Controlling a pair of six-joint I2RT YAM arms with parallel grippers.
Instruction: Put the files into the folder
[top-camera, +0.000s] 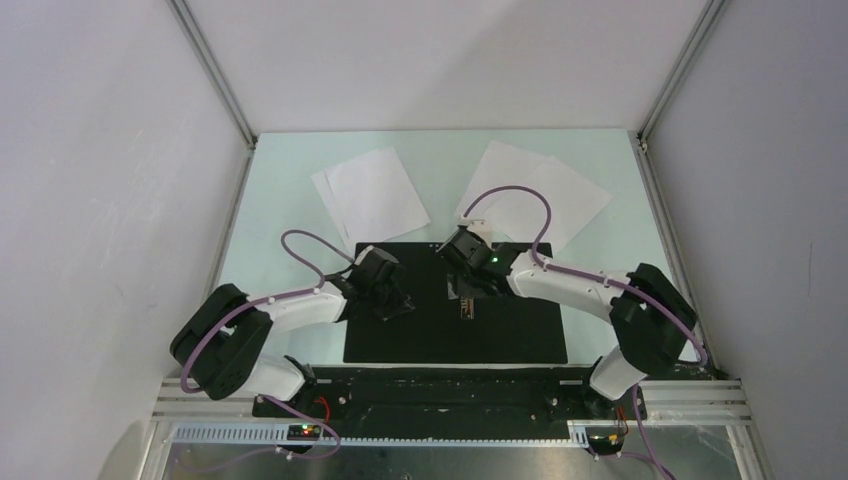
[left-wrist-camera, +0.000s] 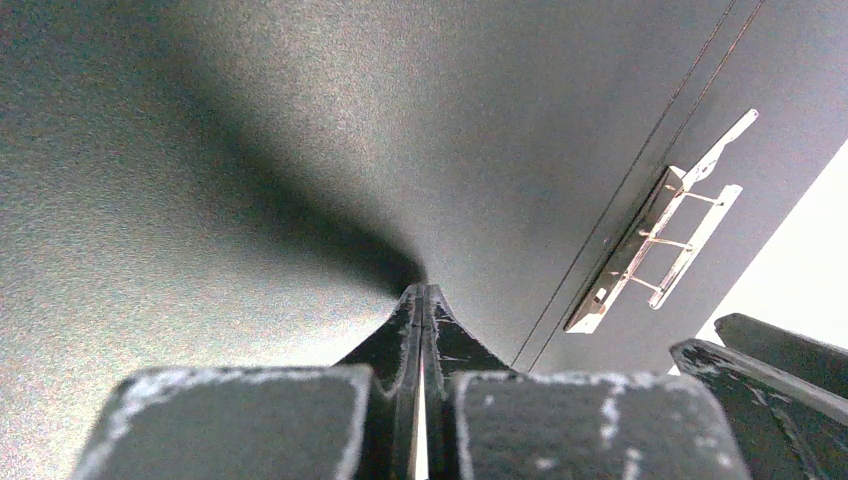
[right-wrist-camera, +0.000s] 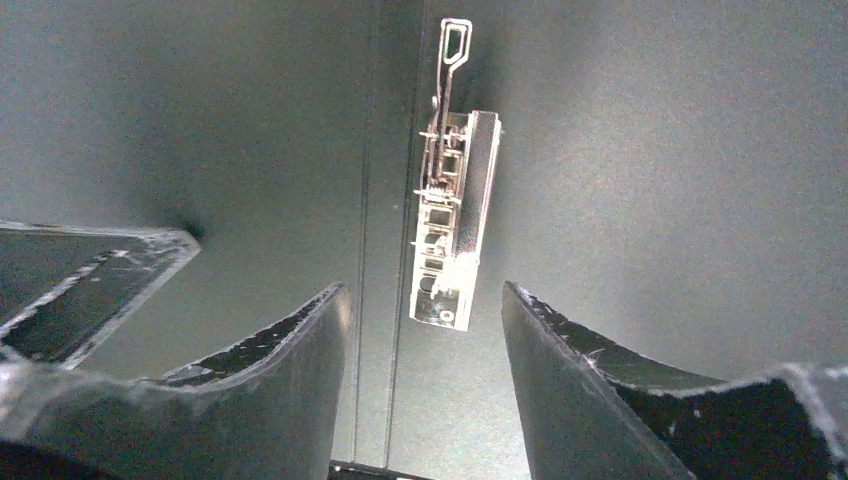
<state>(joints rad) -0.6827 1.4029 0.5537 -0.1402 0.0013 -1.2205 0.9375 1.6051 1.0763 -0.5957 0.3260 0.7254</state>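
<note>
The folder (top-camera: 520, 335) lies open and flat, black inside up, with its metal spine clip (top-camera: 468, 303) near the middle. The white files lie behind it in two groups, at back left (top-camera: 372, 200) and at back right (top-camera: 540, 195). My left gripper (top-camera: 395, 303) is shut and empty, its tips (left-wrist-camera: 424, 292) down against the folder's left half (left-wrist-camera: 300, 120). My right gripper (top-camera: 470, 285) is open and hovers over the clip (right-wrist-camera: 455, 220), which lies between its spread fingers (right-wrist-camera: 425, 290). The clip also shows in the left wrist view (left-wrist-camera: 660, 250).
The pale table (top-camera: 290, 180) is walled by white panels and aluminium posts at left (top-camera: 215, 70) and right (top-camera: 680, 70). The arm bases stand on a black rail (top-camera: 450, 400) at the near edge. The two grippers are close together over the folder.
</note>
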